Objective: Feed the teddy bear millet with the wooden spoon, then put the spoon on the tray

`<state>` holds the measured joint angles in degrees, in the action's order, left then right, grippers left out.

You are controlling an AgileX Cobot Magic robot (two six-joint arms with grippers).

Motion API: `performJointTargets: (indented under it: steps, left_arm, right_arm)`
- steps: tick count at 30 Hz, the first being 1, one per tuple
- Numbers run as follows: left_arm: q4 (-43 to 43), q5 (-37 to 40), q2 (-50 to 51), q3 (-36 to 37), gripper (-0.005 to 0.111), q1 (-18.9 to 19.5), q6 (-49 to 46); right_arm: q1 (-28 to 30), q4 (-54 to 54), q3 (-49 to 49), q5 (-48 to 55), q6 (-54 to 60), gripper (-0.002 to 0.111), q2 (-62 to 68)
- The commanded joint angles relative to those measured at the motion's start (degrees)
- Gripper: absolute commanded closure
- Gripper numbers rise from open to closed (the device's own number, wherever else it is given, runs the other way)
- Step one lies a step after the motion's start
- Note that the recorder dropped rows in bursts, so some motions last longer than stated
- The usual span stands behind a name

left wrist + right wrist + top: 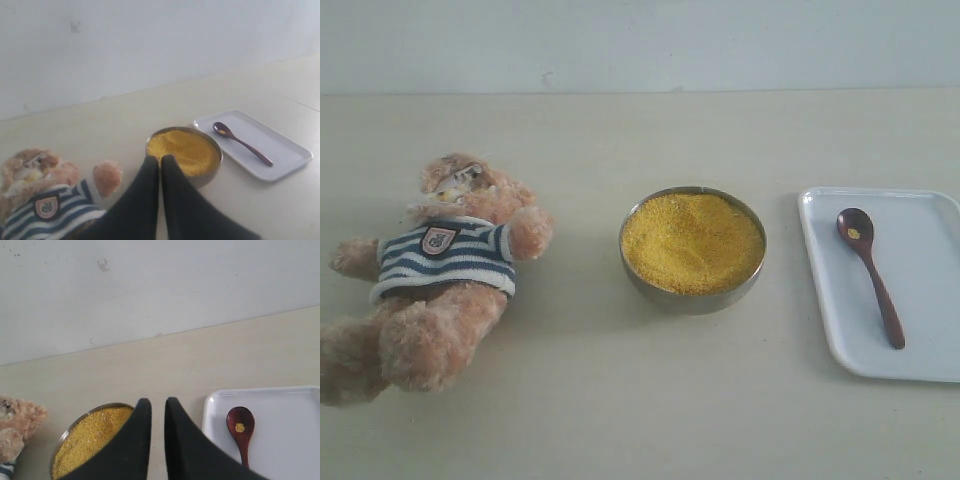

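Crest badge (438, 239) on shirt of teddy bear (430, 300), too blurred for you to read, wooden spoon (873, 282) on tray (930, 300), left gripper (160, 159) together, right gripper (158, 402) slightly apart, empty

Fluffy teddy bear (445, 258), glossy wooden spoon (875, 281)

Pale beige table (620, 410), smooth, matte. Directly on it, left to right in the exterior view: teddy bear (440, 270) lying on its back, metal bowl (692, 302) at centre, white tray (925, 300) at right edge, all set well apart
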<state>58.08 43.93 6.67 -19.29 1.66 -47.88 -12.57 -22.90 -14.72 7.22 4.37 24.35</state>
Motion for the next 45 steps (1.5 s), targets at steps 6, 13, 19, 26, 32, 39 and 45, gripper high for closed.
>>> performJointTargets:
  steps: [6, 13, 19, 26, 32, 39, 45]
  left_arm:
    - [-0.1, 4.3, -0.3, 0.2, 0.103, -0.2, 0.5]
    - [-0.4, 0.2, -0.3, 0.2, 0.103, -0.2, -4.7]
    - [7.2, -42.4, -6.3, 13.2, 0.103, 0.1, -6.5]
    - [6.6, -40.3, -6.7, 18.7, 0.103, 0.1, -6.5]
    - [6.6, -39.0, -6.7, 19.3, 0.103, 0.1, -6.5]
    - [4.8, -37.6, -6.7, 19.3, 0.103, 0.1, -7.1]
    - [2.5, -37.5, -6.7, 19.3, 0.103, 0.1, -9.7]
  right_arm:
    - [-0.1, 0.1, 0.2, 0.8, 0.2, 0.099, -0.7]
    - [-0.1, 0.1, 0.2, 0.8, 0.2, 0.099, -0.7]
    - [-0.1, 0.1, 0.2, 0.9, 0.2, 0.099, -0.7]
    - [-0.1, 0.1, 0.2, 0.8, 0.2, 0.099, -0.8]
    - [-0.1, 0.1, 0.2, 0.8, 0.2, 0.099, -0.8]
    - [-0.1, 0.1, 0.2, 0.8, 0.2, 0.099, -0.8]
    - [-0.1, 0.1, 0.2, 0.9, 0.2, 0.099, -0.8]
